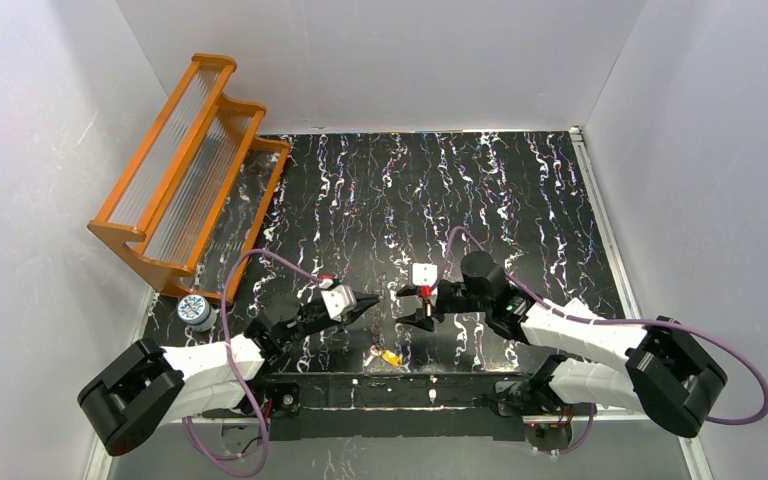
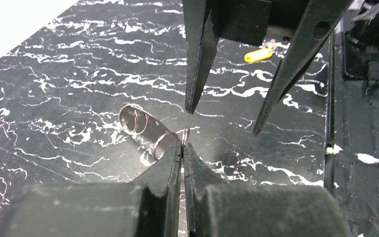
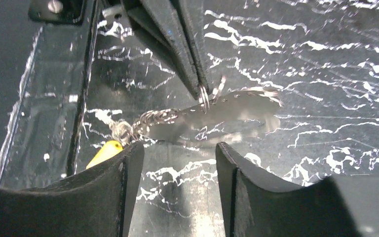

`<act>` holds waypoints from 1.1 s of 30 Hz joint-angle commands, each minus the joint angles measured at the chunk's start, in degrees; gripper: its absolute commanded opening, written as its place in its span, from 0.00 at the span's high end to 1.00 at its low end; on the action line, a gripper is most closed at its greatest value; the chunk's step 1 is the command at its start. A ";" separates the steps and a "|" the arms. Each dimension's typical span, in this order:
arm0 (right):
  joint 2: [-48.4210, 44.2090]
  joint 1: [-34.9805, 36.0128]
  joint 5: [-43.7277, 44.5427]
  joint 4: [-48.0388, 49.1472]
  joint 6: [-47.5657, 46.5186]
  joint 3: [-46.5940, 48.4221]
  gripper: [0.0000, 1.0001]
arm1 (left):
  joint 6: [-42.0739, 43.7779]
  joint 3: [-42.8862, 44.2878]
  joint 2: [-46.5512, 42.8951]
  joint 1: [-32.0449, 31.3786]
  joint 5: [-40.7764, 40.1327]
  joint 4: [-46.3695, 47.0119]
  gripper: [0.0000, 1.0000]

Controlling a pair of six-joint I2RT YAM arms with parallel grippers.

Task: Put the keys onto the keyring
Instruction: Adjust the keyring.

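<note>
Left claw (image 2: 183, 146): clenched, tips pinching small split ring of keyring (image 2: 148, 127). Keyring is held above counter's front middle, between claws.
Right claw (image 3: 177, 148): released, fingers apart, nothing between, facing left claw from 3 o'clock.
Count: claws 2; keyring 1; yellow-headed key (image 1: 390, 356) 1 seen, lying on counter at 6 o'clock, near edge.
Containers: orange rack (image 1: 185, 175) 1, at 10 o'clock; round lidded pot (image 1: 197, 310) 1, just beside rack's near end, contents hidden.

We get bright, even light from above in the top view, with only soft shadows. The glossy tabletop (image 3: 301, 44) glares in both wrist views; the keyring (image 3: 237, 106) glints, and the fingers (image 3: 113, 197) nearest each lens blur.
</note>
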 commanded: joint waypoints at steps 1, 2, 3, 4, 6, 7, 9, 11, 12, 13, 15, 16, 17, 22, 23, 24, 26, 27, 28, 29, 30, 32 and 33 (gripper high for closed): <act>-2.27 0.40 -1.19 15.88 6.84 -2.58 0.41 | -3.21 -2.59 0.05 -0.06 0.63 14.39 1.00; -2.37 0.38 -1.55 17.39 7.54 -2.98 0.44 | -3.34 -2.83 0.57 -0.11 1.38 15.67 1.00; -2.34 0.38 -1.71 18.64 8.17 -3.30 0.47 | -3.54 -2.94 1.11 -0.08 2.14 16.64 1.00; -2.31 0.39 -1.85 19.91 8.81 -3.61 0.51 | -3.74 -3.03 1.55 -0.14 2.76 17.56 1.00; -2.19 0.35 -2.55 21.95 9.64 -4.08 0.59 | -4.23 -3.60 2.30 -0.13 3.70 20.23 1.00; -1.94 0.40 -2.81 22.88 10.01 -4.20 0.61 | -4.46 -3.90 2.52 -0.13 3.90 21.54 1.00; -1.56 0.40 -3.55 23.94 10.42 -4.35 0.64 | -4.64 -4.08 2.67 -0.07 4.66 23.23 1.00; -1.50 0.29 -4.32 25.52 10.86 -4.76 0.64 | -4.55 -4.02 2.54 -0.06 5.29 23.70 1.00; -1.51 0.37 -4.70 26.49 11.19 -5.02 0.64 | -4.63 -4.03 2.44 -0.10 5.52 23.88 1.00; -1.59 0.34 -4.75 27.25 11.41 -5.28 0.64 | -4.61 -4.06 2.27 -0.06 5.61 24.04 1.00; -1.55 0.31 -4.57 27.80 11.71 -5.37 0.64 | -4.63 -4.18 1.86 -0.07 5.85 24.26 1.00; -1.59 0.27 -4.63 27.81 11.67 -5.37 0.63 | -4.63 -4.22 1.74 -0.06 6.01 24.27 1.00; -1.61 0.28 -4.61 27.95 11.61 -5.37 0.63 | -4.68 -4.18 1.71 -0.10 6.06 24.27 1.00; -0.81 0.33 -6.04 28.91 11.92 -4.82 0.64 | -5.16 -4.18 1.80 -0.07 6.63 24.53 1.00; -0.43 0.31 -6.42 28.99 12.02 -4.62 0.65 | -5.25 -4.22 1.73 -0.06 6.61 24.62 1.00; -0.11 0.30 -6.72 29.03 12.13 -4.44 0.67 | -5.33 -4.22 1.71 -0.10 6.61 24.69 1.00; 0.51 0.29 -7.17 29.08 12.16 -4.11 0.71 | -5.42 -4.20 1.71 -0.07 6.61 24.76 1.00; 0.72 0.27 -7.36 29.12 12.18 -3.99 0.75 | -5.45 -4.22 1.71 -0.09 6.69 24.79 1.00; 0.96 0.29 -7.36 29.13 12.17 -3.89 0.80 | -5.51 -4.20 1.63 -0.06 6.81 24.80 1.00; 1.10 0.30 -7.35 29.07 12.07 -3.76 0.85 | -5.58 -4.25 1.62 -0.08 6.83 24.84 1.00; 1.20 0.27 -7.37 28.98 11.96 -3.64 0.89 | -5.60 -4.27 1.62 -0.06 6.79 24.87 1.00; 1.30 0.29 -7.37 29.02 11.83 -3.53 0.96 | -5.69 -4.38 1.53 -0.06 6.82 24.89 1.00; 1.23 0.30 -7.27 29.10 11.78 -3.52 0.98 | -5.75 -4.39 1.58 -0.09 6.93 24.89 1.00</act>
